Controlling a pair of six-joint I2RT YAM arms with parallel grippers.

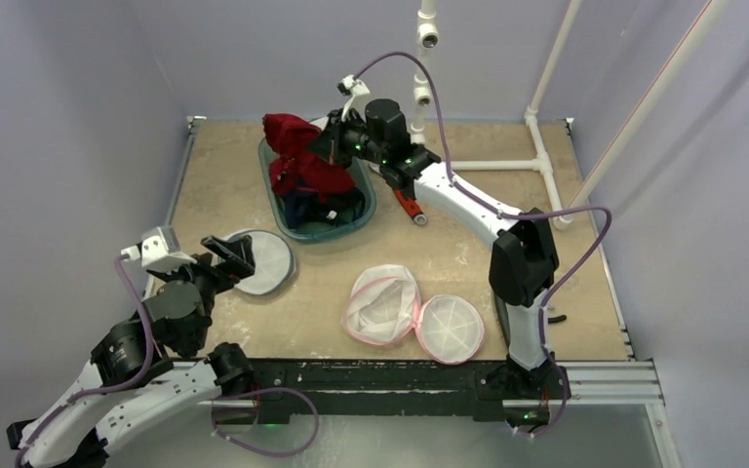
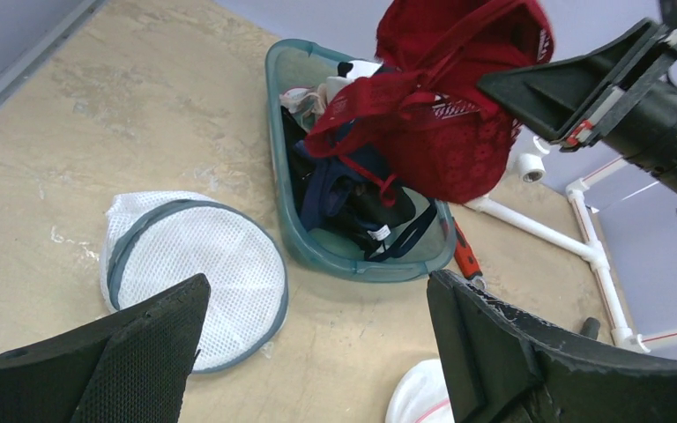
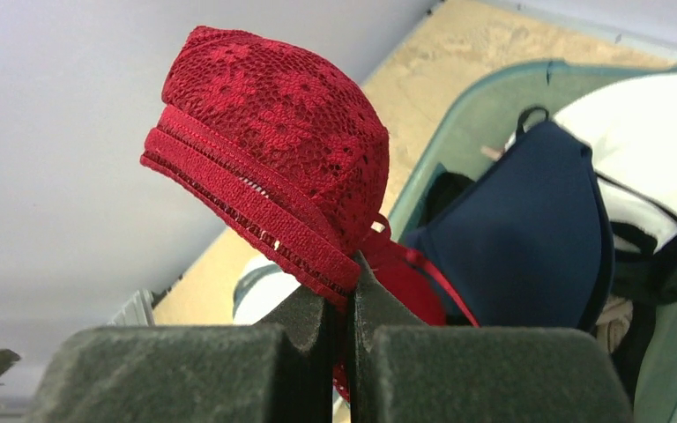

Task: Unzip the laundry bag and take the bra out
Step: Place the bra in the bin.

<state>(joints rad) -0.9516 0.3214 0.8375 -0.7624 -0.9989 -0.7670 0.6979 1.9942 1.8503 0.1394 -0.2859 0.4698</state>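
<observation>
— Where do we see the red bra (image 3: 273,150)?
— Up in the air over the bin (image 1: 366,222), at the far side of the table (image 1: 224,175). Our right gripper (image 3: 345,295) has its fingers pressed together on the bra's lower band, and the lace cup stands above them.
— Does it touch anything below?
— Its straps trail down into the bin, where we see a navy bra (image 3: 529,229) among other dark and white garments. We cannot tell whether the straps are caught on them.
— And the bags?
— Two lie on the table. The pink bag (image 1: 382,304) sits near the front middle with its mouth gaping. Its round flap (image 1: 450,329) lies flat on its right, touching it. The grey bag (image 1: 265,261) lies flat to the left of the bin, apart from it.
— Our left gripper (image 2: 317,286)?
— It hangs by the near-left edge of the grey bag with its fingers spread wide, pinching nothing. From its wrist camera we look between them at the grey bag, the bin and the red bra.
— Anything else by the bin?
— An orange-handled tool (image 1: 411,207) lies just to its right, under our right arm.
</observation>
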